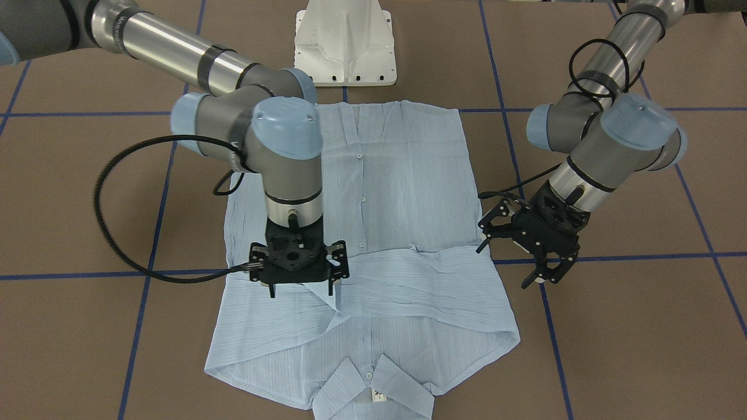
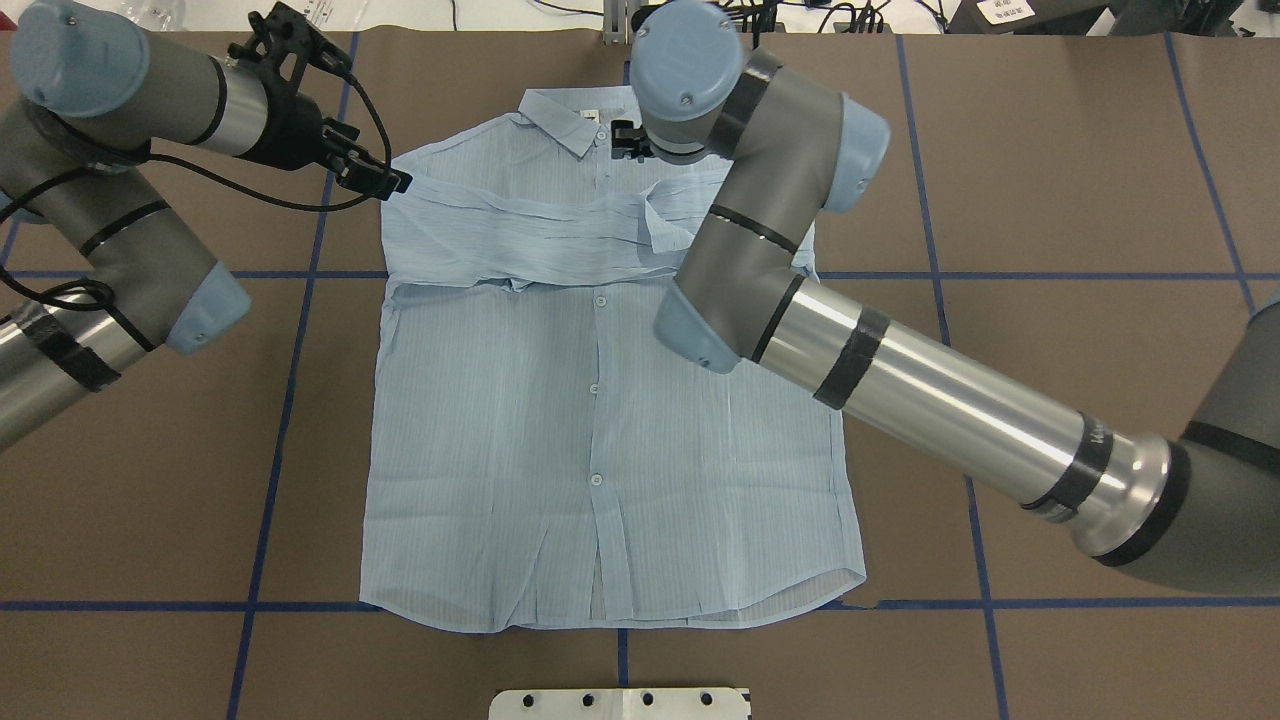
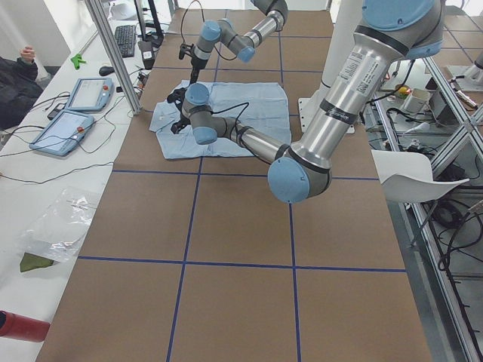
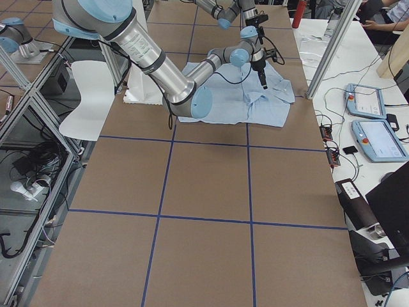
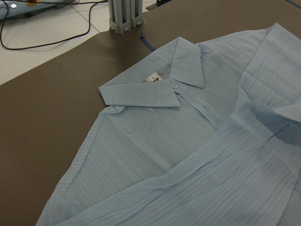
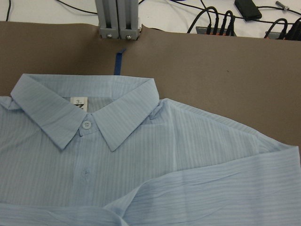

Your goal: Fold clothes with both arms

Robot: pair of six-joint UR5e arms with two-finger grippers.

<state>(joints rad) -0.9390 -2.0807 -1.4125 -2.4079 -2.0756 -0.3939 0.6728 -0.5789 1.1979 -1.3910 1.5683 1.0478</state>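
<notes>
The light blue striped shirt (image 1: 402,192) lies flat and buttoned on the brown table, its collar (image 1: 373,388) on the side away from the robot's base. Both sleeves (image 2: 520,230) are folded across the chest. My right gripper (image 1: 301,290) points down at a slant over the folded sleeves, with its fingers wide apart and nothing in them. In the overhead view my right gripper (image 2: 625,140) is mostly hidden under its wrist. My left gripper (image 1: 543,280) hangs beside the shirt's shoulder edge, open and empty, and it also shows in the overhead view (image 2: 385,180). Both wrist views show only the collar (image 6: 84,117) and cloth (image 5: 141,150), no fingers.
The white pedestal base (image 1: 344,46) stands beyond the shirt's hem. Blue tape lines (image 2: 290,400) grid the table. An aluminium post (image 6: 117,19) stands at the table edge past the collar. Tablets (image 3: 75,113) and cables lie on the white side bench.
</notes>
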